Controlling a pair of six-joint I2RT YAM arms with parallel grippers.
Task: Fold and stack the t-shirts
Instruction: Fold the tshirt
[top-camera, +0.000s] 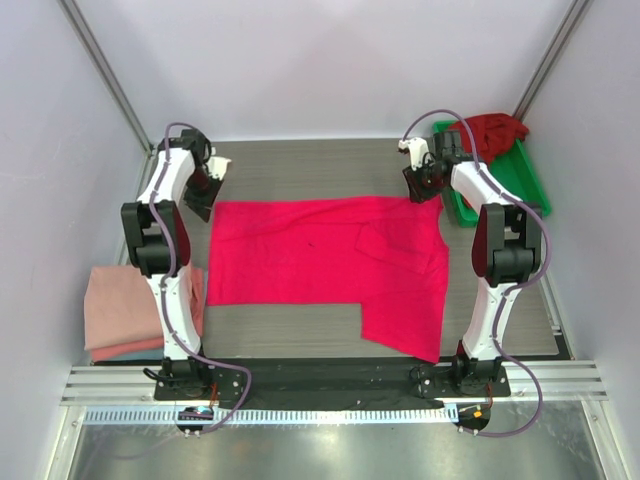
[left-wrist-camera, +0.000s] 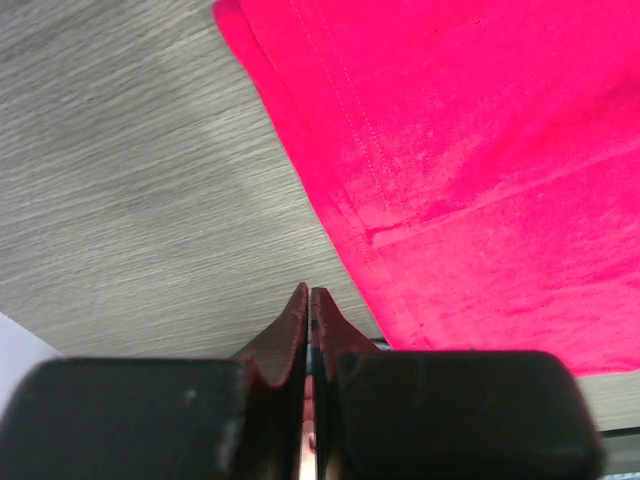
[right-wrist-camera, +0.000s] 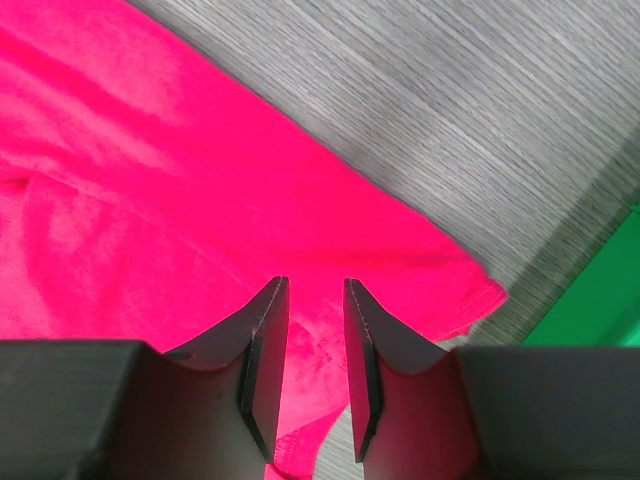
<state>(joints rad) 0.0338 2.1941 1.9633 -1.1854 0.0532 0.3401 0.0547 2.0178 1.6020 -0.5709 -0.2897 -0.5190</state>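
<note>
Salmon-pink t-shirts (top-camera: 120, 305) come first, folded into rectangles and stacked at the near left of the table (top-camera: 300, 165), right beside the left arm's lower links. Moving up the table, the bright pinkish-red t-shirt (top-camera: 310, 255) lies spread flat across the middle, between the two arms. Its near right part reaches closer to the arm bases than the rest, and a small flap is folded over near its right side.

Now to the far corners of that shirt. The left gripper (top-camera: 205, 195) sits at the far left corner. From its wrist camera the fingers (left-wrist-camera: 300, 330) are pressed tight together with no cloth between them, tips over bare table, the stitched hem of the shirt running just beside them on the right. The right gripper (top-camera: 425, 185) sits over the far right corner. In its own view the jaws stand partly apart with nothing held, red cloth showing through the gap below, and the shirt's corner ends just beyond the fingertips.

Farthest back on the right, the green tray (top-camera: 525, 180) lies along the table edge, and the darker crimson t-shirt (top-camera: 490, 130) is crumpled in its far end.
</note>
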